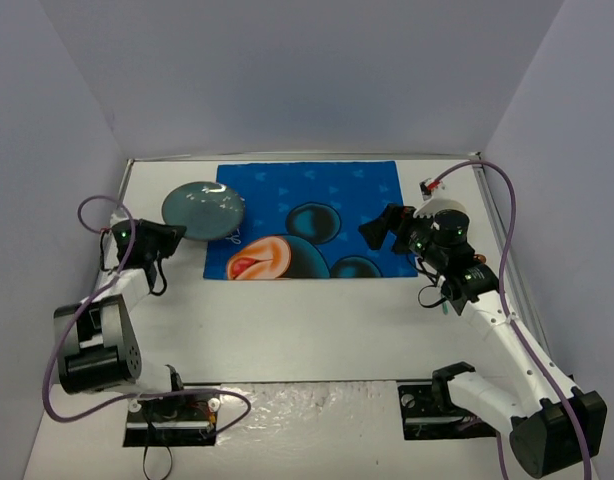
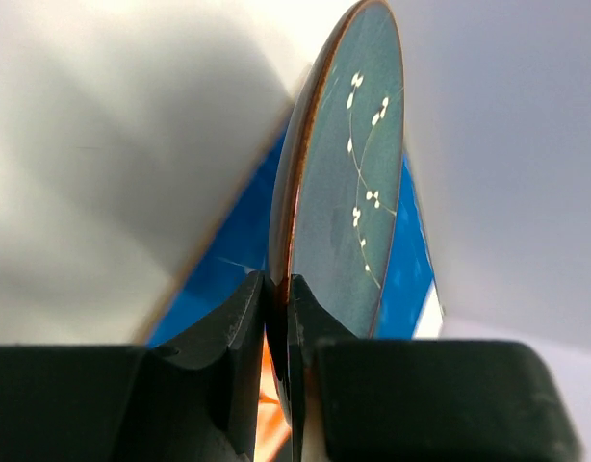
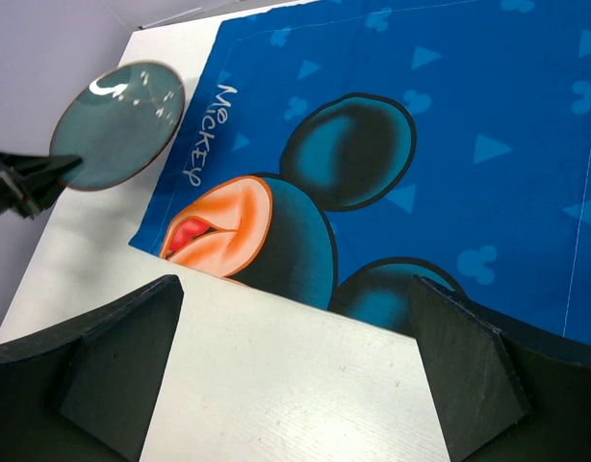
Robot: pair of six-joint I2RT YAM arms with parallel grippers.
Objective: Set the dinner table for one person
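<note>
My left gripper (image 1: 177,233) is shut on the rim of a grey-blue plate (image 1: 204,210) with a brown edge and holds it above the left edge of the blue Mickey placemat (image 1: 317,200) on the white dinner table (image 1: 287,330). In the left wrist view the plate (image 2: 348,192) stands edge-on, its rim pinched between the black fingers (image 2: 240,318). The plate also shows in the right wrist view (image 3: 117,125). My right gripper (image 1: 377,226) is open and empty, hovering over the placemat's near right part (image 3: 449,144).
Grey walls enclose the table on three sides. Two black mounts (image 1: 172,415) sit at the near edge. The arm cables (image 1: 502,215) loop beside the arms.
</note>
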